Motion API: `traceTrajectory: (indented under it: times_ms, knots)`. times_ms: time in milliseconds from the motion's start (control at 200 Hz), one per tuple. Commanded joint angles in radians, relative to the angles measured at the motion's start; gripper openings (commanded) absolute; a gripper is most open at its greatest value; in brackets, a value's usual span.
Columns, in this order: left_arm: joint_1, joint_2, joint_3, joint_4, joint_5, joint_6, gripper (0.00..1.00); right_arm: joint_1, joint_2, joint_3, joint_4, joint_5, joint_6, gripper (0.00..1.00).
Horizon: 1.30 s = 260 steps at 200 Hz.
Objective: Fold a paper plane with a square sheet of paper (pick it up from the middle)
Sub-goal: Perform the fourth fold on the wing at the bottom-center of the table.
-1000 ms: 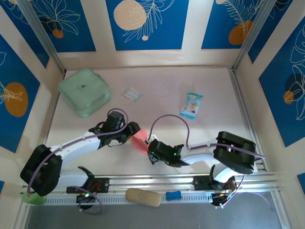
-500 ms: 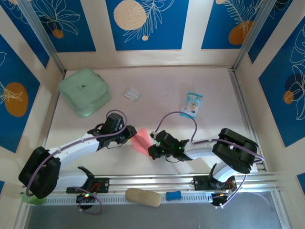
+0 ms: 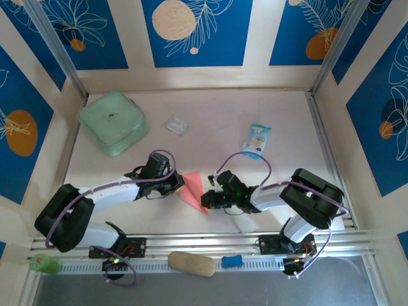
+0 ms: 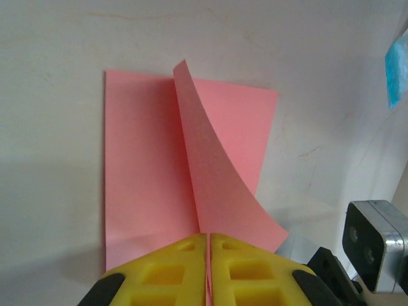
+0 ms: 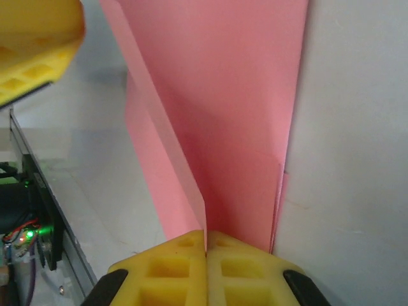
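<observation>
The paper lies on the table near the front edge, between the two grippers. It is folded. Seen from above, its long axis runs from upper left to lower right, and the narrow tip points to the lower right, toward the arm bases. The left gripper has its fingers pressed together on a raised flap of the paper. The right gripper pinches a standing fold from the opposite side. One second ago the left jaws were apart and the paper looked shorter and more bunched; now it is stretched longer. I count one paper, two grippers, one pouch, one wrapper and one packet.
</observation>
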<state>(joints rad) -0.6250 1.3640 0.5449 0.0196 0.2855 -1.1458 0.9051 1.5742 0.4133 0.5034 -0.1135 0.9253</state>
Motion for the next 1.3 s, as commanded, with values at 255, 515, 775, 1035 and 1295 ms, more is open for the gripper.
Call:
traceTrajectory:
  times_ms: [255,515,775,1035,1295]
  knots:
    - [-0.033,0.112,-0.024,0.077,0.04,-0.001,0.04,0.004,0.017,-0.04,0.044,-0.004,0.072,0.05]
    - [-0.035,0.088,-0.038,-0.054,-0.045,0.004,0.0,0.009,-0.006,-0.059,0.03,0.022,0.075,0.05]
    - [-0.034,0.087,-0.04,-0.064,-0.051,0.003,0.0,0.01,-0.009,-0.062,0.033,0.018,0.082,0.05]
    - [-0.035,0.083,-0.037,-0.063,-0.054,0.002,0.0,0.006,0.007,-0.065,0.034,0.002,0.116,0.05]
    - [-0.034,0.078,-0.034,-0.07,-0.057,0.003,0.0,0.006,0.019,-0.075,0.042,-0.001,0.142,0.05]
